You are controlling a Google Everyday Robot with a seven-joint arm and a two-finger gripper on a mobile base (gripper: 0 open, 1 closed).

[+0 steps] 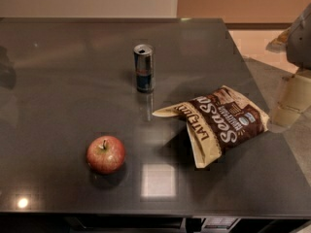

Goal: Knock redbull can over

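Contact height decides this step. The slim silver and dark blue metal redbull can (144,68) stands upright on the dark grey glossy table (58,91), toward the rear centre, pull-tab top facing up, so the task is not yet done. The pale, blurred gripper (290,101) sits at the right edge of the view, off the table's right side and well apart from the can; it is spread wide open. Recommended procedure, judged from this layout: bring the gripper in over the table at the level of the can's upper third, then sweep sideways into the can's wall. A push near the top should tip it, while a push near the base is likely to slide it upright across the smooth surface. Route the approach behind the crumpled cream and brown snack bag (221,123), which lies between the gripper and the can, near the can's front right. The round red apple (106,154) lies near the front left, well apart from the can, and should not interfere. Direct the sweep leftward, away from bag and apple, so the can falls and rolls on the table.
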